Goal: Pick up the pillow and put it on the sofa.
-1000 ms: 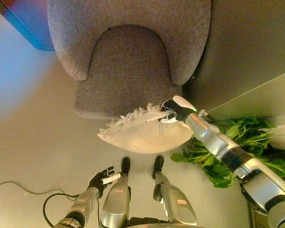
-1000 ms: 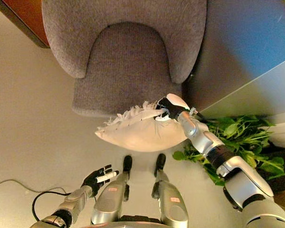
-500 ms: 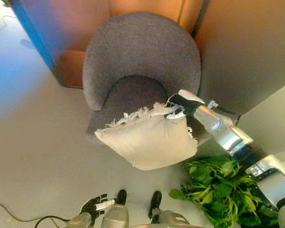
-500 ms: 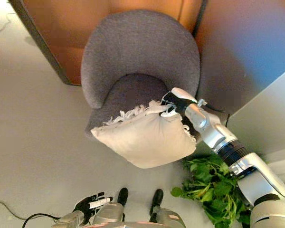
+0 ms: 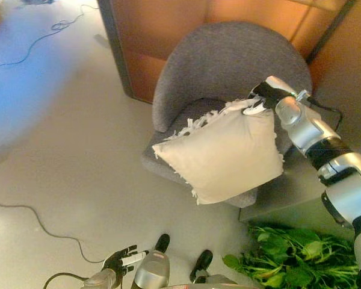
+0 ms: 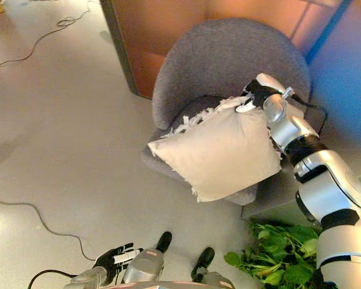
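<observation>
A cream pillow with a fringed edge hangs in the air over the seat of a grey round-backed armchair. My right hand is shut on the pillow's upper right corner, and the pillow dangles below it, covering most of the seat. The chair's curved back rises behind the pillow. My left hand hangs low near the bottom edge with its fingers spread and nothing in it.
An orange-brown panel with a dark frame stands behind the chair. A leafy green plant sits on the floor at lower right, beside a grey wall. Thin cables trail over the pale floor at left.
The camera has tilted up and shifted, so the chair now shows further right. My right hand has carried the pillow higher over the seat. The left hand stays low.
</observation>
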### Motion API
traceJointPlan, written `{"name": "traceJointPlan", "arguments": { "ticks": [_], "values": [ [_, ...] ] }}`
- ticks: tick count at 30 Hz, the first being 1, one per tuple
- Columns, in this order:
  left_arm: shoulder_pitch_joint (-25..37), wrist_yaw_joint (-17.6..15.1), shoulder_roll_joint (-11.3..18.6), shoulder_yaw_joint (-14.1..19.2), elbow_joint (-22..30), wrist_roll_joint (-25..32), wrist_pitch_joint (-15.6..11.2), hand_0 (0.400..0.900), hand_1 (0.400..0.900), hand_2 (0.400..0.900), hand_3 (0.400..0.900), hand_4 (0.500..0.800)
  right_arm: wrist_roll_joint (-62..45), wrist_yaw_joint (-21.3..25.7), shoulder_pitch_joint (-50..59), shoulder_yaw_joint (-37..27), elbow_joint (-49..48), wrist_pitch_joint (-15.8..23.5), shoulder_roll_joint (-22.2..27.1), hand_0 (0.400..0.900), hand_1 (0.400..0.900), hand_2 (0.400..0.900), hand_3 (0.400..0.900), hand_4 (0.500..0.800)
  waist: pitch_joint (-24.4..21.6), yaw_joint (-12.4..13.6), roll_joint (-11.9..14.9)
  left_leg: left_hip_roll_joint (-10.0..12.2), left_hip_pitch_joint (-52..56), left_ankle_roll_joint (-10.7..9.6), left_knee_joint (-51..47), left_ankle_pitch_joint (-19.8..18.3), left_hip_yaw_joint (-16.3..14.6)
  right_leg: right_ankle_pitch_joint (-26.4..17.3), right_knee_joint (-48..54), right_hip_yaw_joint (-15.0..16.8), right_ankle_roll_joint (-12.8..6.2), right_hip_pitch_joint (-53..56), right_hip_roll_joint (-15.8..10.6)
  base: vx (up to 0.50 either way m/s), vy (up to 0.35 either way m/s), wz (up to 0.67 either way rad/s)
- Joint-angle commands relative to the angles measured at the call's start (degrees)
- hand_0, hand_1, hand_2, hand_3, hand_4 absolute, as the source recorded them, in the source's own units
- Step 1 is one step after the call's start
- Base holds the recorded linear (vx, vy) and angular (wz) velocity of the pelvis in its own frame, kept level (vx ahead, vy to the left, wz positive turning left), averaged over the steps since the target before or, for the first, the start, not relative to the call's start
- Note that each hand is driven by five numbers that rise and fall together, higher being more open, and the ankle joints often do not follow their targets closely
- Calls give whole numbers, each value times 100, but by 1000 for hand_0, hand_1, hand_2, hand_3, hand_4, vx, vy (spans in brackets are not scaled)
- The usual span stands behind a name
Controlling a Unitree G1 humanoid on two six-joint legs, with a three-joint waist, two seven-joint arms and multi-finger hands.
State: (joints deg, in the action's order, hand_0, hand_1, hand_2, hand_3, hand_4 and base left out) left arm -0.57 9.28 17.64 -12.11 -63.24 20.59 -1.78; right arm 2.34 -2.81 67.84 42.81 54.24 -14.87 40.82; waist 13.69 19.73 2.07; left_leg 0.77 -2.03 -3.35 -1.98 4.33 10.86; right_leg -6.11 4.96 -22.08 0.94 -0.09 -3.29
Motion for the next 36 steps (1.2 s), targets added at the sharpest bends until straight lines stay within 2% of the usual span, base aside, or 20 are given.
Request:
{"name": "traceJointPlan", "arguments": {
  "ticks": [1, 5, 10, 16, 21, 24, 27, 30, 32, 36],
  "values": [
    [-114, 54, 365, -711, -57, 150, 49, 900, 900, 900, 900, 800, 7, 654, 2130, 431, 521, -19, 238, 900, 900, 900, 900, 800, -416, 274, 204, -240, -185, -11, -234, 44, 118, 848, -510, -163, -363, 506, -168, 8, 36, 26],
    [-119, 206, 415, -797, 25, 194, 114, 900, 900, 900, 900, 800, -59, 593, 2465, 576, 1071, -57, 152, 900, 900, 900, 900, 800, -357, 421, 184, -262, -256, -12, -229, 59, 213, 904, -537, -273, -350, 517, -195, -24, 32, 19],
    [-250, 204, 389, -859, 107, 136, 114, 900, 900, 900, 900, 800, -194, 436, 2447, 615, 1234, -200, 156, 900, 900, 900, 900, 800, -388, 441, 198, -269, -216, 3, -246, 57, 208, 899, -527, -284, -369, 561, -218, 6, 13, 1],
    [-288, 215, 362, -885, 111, 98, 139, 900, 900, 900, 900, 800, -369, 202, 2313, 475, 1309, -259, 184, 900, 900, 900, 900, 800, -488, 323, 226, -257, -91, 27, -275, 25, 90, 841, -476, -207, -422, 619, -251, 17, 8, -14],
    [-229, 231, 326, -896, 49, 80, 222, 900, 900, 900, 900, 800, -1170, -10, 1953, 36, 1235, -364, 134, 900, 900, 900, 900, 800, -577, 140, 210, -225, 7, 36, -292, -16, -75, 815, -466, -50, -459, 620, -259, -8, 12, -19],
    [-196, 278, 266, -912, -6, 0, 288, 900, 900, 900, 900, 800, -1835, 54, 1301, -581, 1097, -427, -8, 900, 900, 900, 900, 800, -611, 13, 178, -192, 82, 46, -300, -58, -194, 813, -485, 57, -472, 610, -273, -34, 7, -22],
    [-189, 261, 132, -831, -77, -27, 259, 900, 900, 900, 900, 800, -2024, 59, 6, -1400, 865, -107, -262, 900, 900, 900, 900, 800, -630, -167, 86, -169, 179, 81, -302, -113, -323, 801, -489, 202, -478, 613, -269, -41, 9, -29],
    [-195, 207, 42, -787, -189, 53, 110, 900, 900, 900, 900, 800, -2306, 193, -1255, -2001, 493, 288, -670, 900, 900, 900, 900, 800, -630, -375, -5, -140, 250, 103, -302, -156, -464, 787, -485, 353, -480, 598, -252, -63, 5, -34],
    [-139, 174, -27, -703, -238, 107, 100, 900, 900, 900, 900, 800, -2350, 491, -2188, -2174, 18, 610, -1075, 900, 900, 900, 900, 800, -615, -553, -40, -122, 267, 114, -302, -185, -572, 778, -485, 465, -483, 562, -232, -92, -16, -37],
    [-152, 151, -173, -602, -261, 173, 33, 900, 900, 900, 900, 800, -2205, 844, -3938, -2275, -785, 835, -1722, 900, 900, 900, 900, 800, -606, -912, -64, -91, 316, 143, -302, -253, -795, 768, -489, 691, -494, 487, -182, -88, -29, -36]
  ]
}}
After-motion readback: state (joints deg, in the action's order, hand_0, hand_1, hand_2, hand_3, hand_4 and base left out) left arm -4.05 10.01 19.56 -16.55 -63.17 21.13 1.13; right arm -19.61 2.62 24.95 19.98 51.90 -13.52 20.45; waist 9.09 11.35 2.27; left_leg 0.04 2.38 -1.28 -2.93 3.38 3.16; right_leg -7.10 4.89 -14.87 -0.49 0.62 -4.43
